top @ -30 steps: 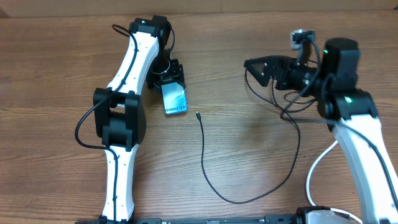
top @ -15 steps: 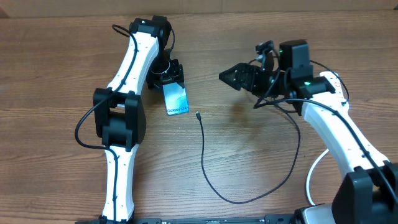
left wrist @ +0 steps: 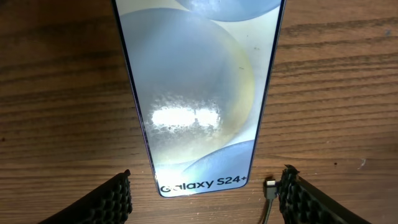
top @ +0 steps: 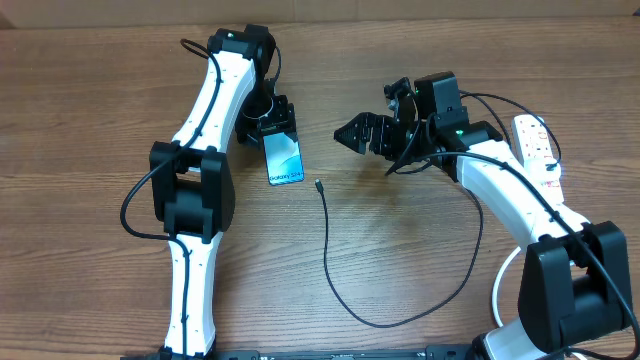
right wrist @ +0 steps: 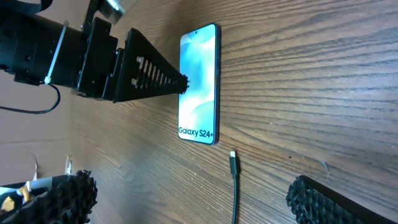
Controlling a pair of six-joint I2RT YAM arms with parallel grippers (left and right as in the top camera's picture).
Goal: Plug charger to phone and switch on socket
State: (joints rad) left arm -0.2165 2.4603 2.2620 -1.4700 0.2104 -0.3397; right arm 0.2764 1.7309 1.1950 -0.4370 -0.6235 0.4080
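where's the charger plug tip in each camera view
Overhead: charger plug near centre, just right of the phone's lower end.
Left wrist: charger plug at bottom right, beside the phone's lettered end.
Right wrist: charger plug lower centre, below the phone.
Shared landmark: the phone's "Galaxy S24+" lettering.

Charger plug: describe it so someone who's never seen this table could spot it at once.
On the wooden table lies a blue-screened phone. Just off its lettered end sits the tiny plug, the free tip of a thin black cable looping across the wood.
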